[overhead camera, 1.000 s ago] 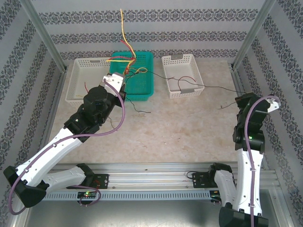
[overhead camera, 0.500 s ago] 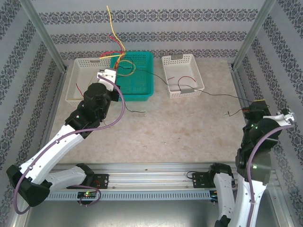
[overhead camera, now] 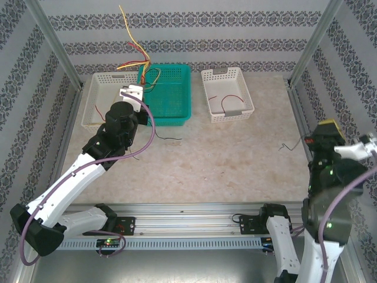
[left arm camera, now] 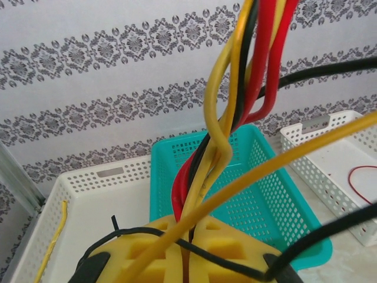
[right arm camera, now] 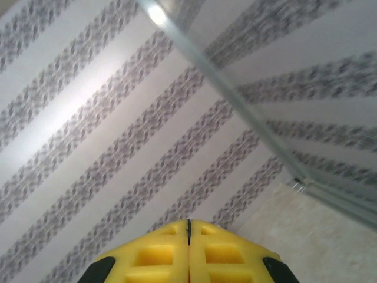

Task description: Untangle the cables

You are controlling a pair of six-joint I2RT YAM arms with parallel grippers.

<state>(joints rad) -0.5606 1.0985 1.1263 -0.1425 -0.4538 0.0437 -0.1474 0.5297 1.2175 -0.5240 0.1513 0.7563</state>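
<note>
The left gripper (left arm camera: 189,236) is clenching glossy, twisted cables (left arm camera: 215,147) rising ahead of it, the right gripper (right arm camera: 188,233) sitting fully closed

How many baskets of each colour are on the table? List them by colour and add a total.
white baskets: 2
teal basket: 1
Total: 3
</note>
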